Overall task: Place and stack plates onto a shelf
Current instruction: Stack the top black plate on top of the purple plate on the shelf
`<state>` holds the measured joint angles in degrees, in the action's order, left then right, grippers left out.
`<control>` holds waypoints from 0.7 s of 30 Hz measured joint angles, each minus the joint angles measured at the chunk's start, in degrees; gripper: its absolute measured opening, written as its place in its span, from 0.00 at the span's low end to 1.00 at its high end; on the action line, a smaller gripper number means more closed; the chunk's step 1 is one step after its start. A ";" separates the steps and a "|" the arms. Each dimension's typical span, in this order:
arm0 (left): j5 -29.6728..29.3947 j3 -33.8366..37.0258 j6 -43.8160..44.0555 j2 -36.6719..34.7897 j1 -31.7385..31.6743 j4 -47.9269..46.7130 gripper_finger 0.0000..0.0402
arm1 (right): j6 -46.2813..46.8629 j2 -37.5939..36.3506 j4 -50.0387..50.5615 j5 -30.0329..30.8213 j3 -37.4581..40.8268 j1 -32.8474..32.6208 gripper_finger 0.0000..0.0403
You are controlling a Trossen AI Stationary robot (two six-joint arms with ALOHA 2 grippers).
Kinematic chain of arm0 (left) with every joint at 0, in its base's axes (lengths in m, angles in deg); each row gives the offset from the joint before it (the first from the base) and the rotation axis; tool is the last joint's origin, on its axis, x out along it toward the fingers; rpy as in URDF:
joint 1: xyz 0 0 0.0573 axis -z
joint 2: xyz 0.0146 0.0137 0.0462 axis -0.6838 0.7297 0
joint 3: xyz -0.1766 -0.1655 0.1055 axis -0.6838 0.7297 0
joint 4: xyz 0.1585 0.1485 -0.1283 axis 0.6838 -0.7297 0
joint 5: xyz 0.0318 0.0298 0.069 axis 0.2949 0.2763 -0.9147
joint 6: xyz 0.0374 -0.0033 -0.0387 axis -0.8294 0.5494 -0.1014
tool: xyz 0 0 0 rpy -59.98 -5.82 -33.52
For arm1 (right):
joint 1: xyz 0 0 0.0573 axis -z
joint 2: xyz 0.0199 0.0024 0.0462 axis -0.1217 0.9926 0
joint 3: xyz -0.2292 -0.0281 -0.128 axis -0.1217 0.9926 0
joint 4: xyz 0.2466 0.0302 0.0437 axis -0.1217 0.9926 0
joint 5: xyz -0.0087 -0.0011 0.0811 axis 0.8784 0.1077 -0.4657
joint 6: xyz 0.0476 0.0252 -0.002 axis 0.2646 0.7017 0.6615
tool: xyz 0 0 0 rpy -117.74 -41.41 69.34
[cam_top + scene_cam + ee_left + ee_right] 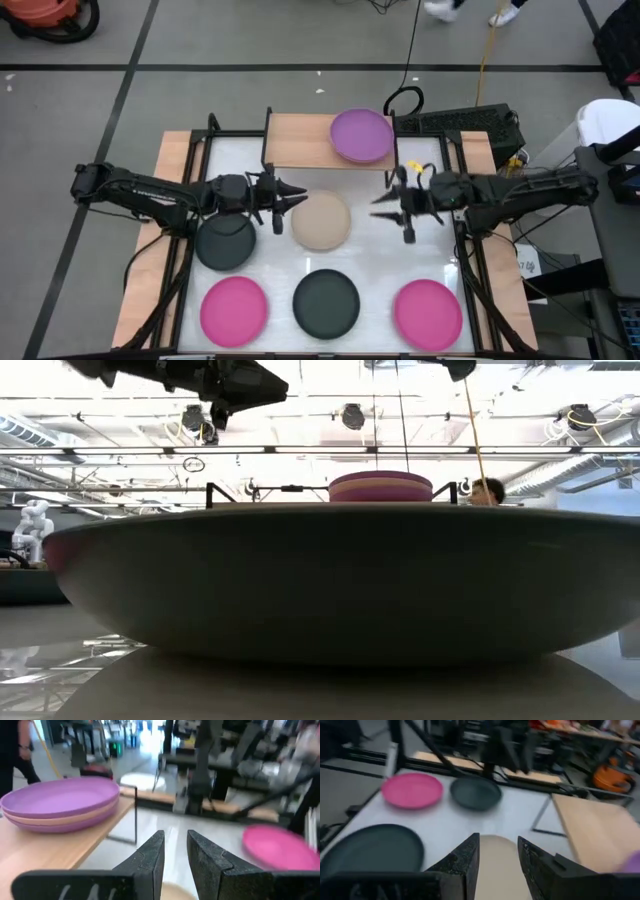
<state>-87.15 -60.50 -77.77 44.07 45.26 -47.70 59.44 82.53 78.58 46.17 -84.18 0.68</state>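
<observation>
We see the white tabletop, then the shelf carrying a purple-topped plate stack. The beige plate lies between our left gripper and right gripper; both are slightly parted, holding nothing.

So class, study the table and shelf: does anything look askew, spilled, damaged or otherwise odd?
Nothing stands out. The stack topped by the purple plate sits flat on the shelf; the beige plate and the other loose plates lie flat and apart on the table.
</observation>
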 joint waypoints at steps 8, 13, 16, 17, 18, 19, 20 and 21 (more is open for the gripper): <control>0.00 -14.55 -0.76 0.63 0.46 -31.59 0.22 | 1.73 -3.19 -21.44 0.27 14.53 -5.71 0.28; 0.00 -15.64 0.23 0.57 1.72 -39.83 0.22 | 1.46 -3.93 -28.50 0.32 19.17 -8.00 0.28; 0.02 -15.57 3.70 0.68 2.87 -46.18 0.22 | 1.46 -4.28 -28.60 1.09 20.00 -8.76 0.28; -0.01 -15.58 5.18 0.67 3.31 -47.92 0.22 | 1.44 -4.35 -28.54 2.15 20.06 -9.05 0.28; -0.02 -15.58 6.65 0.66 3.87 -49.62 0.22 | 1.49 -4.45 -28.16 3.20 20.12 -9.32 0.28; -0.02 -15.58 8.08 0.66 4.57 -51.58 0.22 | 1.42 -4.53 -27.93 4.06 20.16 -9.52 0.28; 0.00 -15.58 9.39 0.66 5.24 -53.65 0.22 | 0.90 -4.53 -27.94 4.74 20.16 -9.71 0.28; 0.00 -15.58 10.55 0.66 5.92 -55.55 0.22 | 0.34 -4.51 -27.96 4.94 20.16 -9.78 0.28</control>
<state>-87.15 -76.08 -67.22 44.72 51.18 -103.25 59.79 78.02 50.63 51.11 -64.02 -9.10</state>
